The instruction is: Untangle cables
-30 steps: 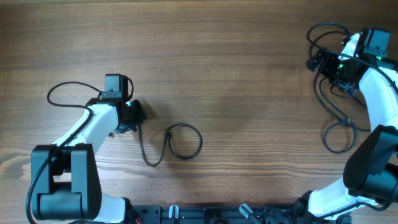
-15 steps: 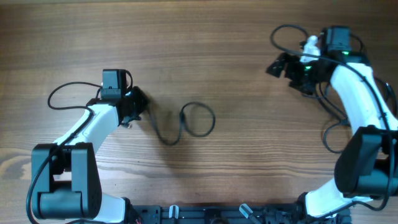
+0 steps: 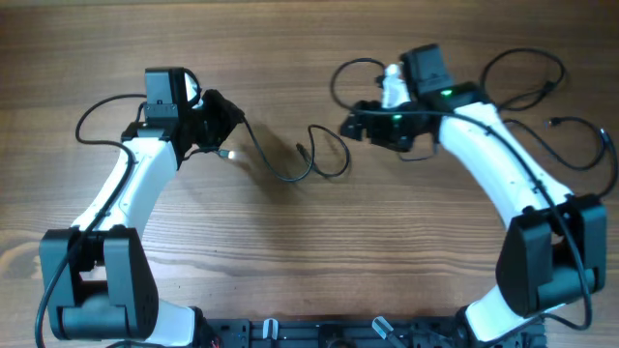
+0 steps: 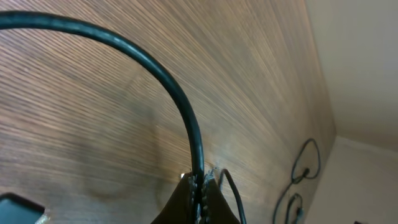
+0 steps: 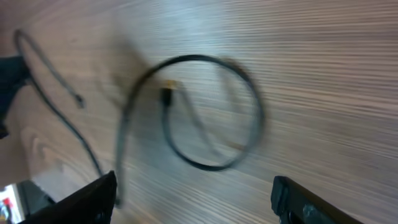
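- Left gripper [image 4: 198, 194]: the fingers are pressed together on a thin black cable [image 4: 168, 81], which is seen arching up and away from them above the wood grain.
- Held cable, overhead view: it is carried from the left gripper toward the right, where it hangs above the wooden table [image 3: 290, 266] between the two arms.
- Right gripper [image 5: 194, 182]: the fingers are spread wide, with nothing between them.
- Loop [image 5: 208, 167]: a loose ring of the cable hangs above the table ahead of the right gripper. A small plug end [image 5: 168, 93] is seen inside it, though the view is blurred.
- Further cables [image 3: 522, 52]: loose curves are spread at the far right, behind the right arm.
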`<state>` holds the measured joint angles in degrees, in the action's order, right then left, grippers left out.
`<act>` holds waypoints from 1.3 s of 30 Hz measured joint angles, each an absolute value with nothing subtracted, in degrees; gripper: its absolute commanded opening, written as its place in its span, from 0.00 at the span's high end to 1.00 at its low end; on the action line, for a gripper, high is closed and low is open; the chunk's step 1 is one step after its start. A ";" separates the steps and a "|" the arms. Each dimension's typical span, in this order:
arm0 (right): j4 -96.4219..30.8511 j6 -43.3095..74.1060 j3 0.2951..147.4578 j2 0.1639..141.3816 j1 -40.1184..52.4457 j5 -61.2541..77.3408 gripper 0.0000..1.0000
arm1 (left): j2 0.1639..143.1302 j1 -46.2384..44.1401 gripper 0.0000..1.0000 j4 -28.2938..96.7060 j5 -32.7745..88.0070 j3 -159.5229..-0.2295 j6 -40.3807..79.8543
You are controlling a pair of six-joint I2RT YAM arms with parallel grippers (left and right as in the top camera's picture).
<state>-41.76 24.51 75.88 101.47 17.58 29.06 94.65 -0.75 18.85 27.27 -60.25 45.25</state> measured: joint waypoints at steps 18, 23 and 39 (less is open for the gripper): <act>-32.71 44.18 75.88 108.55 31.35 24.49 0.24 | 94.65 -4.19 0.96 24.91 27.35 -60.34 39.99; -27.22 40.25 75.88 111.55 30.28 26.63 0.37 | 94.67 -4.19 0.96 27.51 27.33 -60.34 36.16; -20.58 25.08 75.88 111.55 29.52 42.39 0.93 | 95.48 -4.19 0.96 28.53 30.09 -60.34 33.26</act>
<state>-20.58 25.08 75.88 111.55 29.52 42.39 95.48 -4.19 28.53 30.09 -60.34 33.26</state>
